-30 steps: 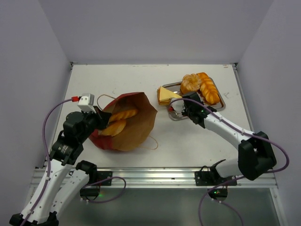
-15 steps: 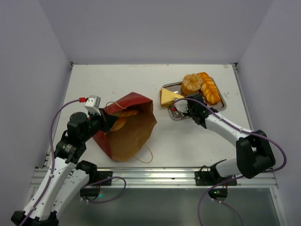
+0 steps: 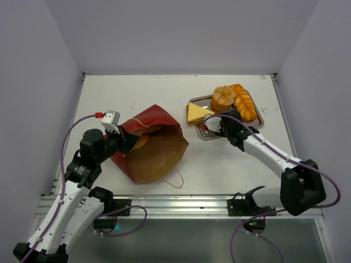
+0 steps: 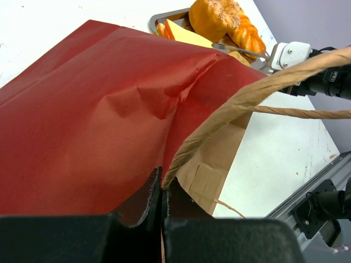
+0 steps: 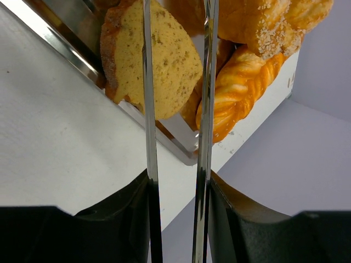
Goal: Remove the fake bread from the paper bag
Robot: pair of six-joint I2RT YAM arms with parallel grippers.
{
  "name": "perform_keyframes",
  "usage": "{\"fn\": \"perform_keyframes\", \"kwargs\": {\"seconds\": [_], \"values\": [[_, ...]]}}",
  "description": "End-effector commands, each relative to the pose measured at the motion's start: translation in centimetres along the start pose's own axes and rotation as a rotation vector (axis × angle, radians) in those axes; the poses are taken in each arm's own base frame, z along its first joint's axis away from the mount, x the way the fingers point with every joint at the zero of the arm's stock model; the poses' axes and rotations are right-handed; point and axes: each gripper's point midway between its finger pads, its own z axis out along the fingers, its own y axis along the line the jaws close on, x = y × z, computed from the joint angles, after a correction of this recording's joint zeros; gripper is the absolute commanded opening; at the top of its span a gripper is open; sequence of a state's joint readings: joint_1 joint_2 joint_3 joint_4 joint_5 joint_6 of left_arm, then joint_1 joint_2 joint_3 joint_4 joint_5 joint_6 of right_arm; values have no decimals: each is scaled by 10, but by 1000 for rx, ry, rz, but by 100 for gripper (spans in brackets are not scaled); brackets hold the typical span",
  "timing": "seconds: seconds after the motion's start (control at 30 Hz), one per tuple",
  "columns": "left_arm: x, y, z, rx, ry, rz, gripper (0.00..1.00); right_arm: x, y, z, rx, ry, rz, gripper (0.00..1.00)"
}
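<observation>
The paper bag (image 3: 156, 148) lies on its side left of centre, dark red outside, brown inside, mouth facing right. My left gripper (image 3: 122, 139) is shut on its upper edge and string handle (image 4: 230, 107), holding the red flap (image 4: 98, 120) up. Only a sliver of an orange roll (image 3: 141, 142) shows inside. A round bun (image 3: 223, 97), a braided loaf (image 3: 244, 103) and a pale yellow wedge (image 3: 196, 113) lie on the metal tray (image 3: 259, 119). My right gripper (image 3: 213, 127) is part open, holding thin metal tongs (image 5: 147, 109), whose blades stand apart over a speckled yellow bread piece.
The bag's loose lower handle (image 3: 176, 178) trails on the table near the front rail (image 3: 175, 204). The tray sits at the back right, near the right wall. White walls close the table on three sides.
My left gripper has shifted the bag's upper edge, so the red flap now covers most of the rolls that showed before. My right gripper with the tongs has drawn back slightly from the wedge.
</observation>
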State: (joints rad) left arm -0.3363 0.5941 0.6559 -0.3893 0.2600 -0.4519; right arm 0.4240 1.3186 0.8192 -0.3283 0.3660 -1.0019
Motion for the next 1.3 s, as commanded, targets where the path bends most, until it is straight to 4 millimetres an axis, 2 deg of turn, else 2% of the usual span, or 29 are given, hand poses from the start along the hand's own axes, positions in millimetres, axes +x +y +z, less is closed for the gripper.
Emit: {"fn": "perform_keyframes", "kwargs": {"seconds": [0.0,0.13,0.33,0.73,1.03,1.27], "values": [[-5,-7,3,41,-17,14,0,-9,-16,-13,32,-56,45,42],[-4,-7,4,42,-15,12,0,-8,-15,-8,22,-35,-10,42],[-6,-8,4,46,-19,10,0,-8,-26,-1,71,-11,-42,42],[-6,-8,5,46,-18,12,0,-8,-42,-7,136,-5,-79,43],[-7,-9,4,50,-22,12,0,-1,-34,6,119,51,-146,41],[-7,-9,4,50,-22,15,0,1,-30,10,102,62,-170,33]]}}
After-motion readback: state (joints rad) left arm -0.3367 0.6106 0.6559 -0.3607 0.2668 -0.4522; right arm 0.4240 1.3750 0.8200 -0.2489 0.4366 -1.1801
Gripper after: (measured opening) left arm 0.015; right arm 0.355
